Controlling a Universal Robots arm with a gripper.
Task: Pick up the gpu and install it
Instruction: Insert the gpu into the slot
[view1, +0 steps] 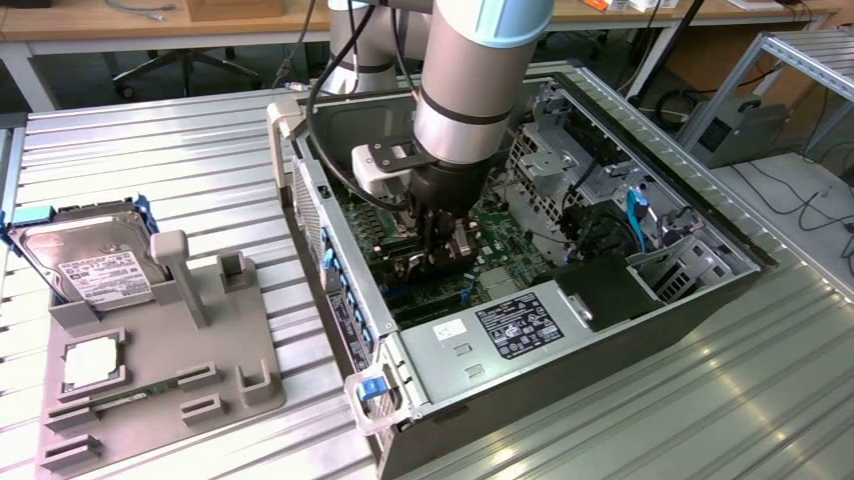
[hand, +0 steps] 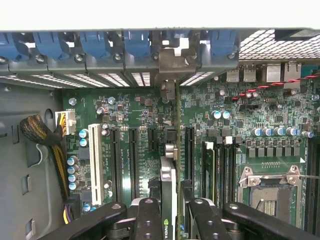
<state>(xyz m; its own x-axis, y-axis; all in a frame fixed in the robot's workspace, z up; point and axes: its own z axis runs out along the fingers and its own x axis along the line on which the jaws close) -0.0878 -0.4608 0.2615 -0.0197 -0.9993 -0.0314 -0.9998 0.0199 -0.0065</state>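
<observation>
While looking down into the open computer case (view1: 694, 270), found the gripper (view1: 447, 240) lowered deep inside, over the green motherboard (hand: 240, 115). Saw both fingers (hand: 148, 220) drawn partway together and clamped on the gpu (hand: 169, 205), 1 black finger against each flat face, with no gap visible between finger and card.

Noted the gpu standing on its long edge, upright and square to the motherboard, appearing from the wrist camera as a thin edge-on line. Traced its long axis from the gripper straight toward the case's rear wall, parallel to the black expansion slots (hand: 134, 160) and the 1 white slot (hand: 95, 165). Found the silver bracket (hand: 172, 62) end pointing at that rear wall, meeting the row of blue slot clips (hand: 95, 45) between 2 of them. Placed the card between the black slots on 1 side and the memory sockets next to the CPU socket (hand: 270, 195) on the other. Could not tell whether seated in a slot or held just above it.

Outside the case, toward the exterior view's left, saw a grey fixture tray (view1: 160, 340) on the ribbed metal table (view1: 200, 150), carrying a silver hard drive (view1: 94, 265), well apart from the gripper.
</observation>
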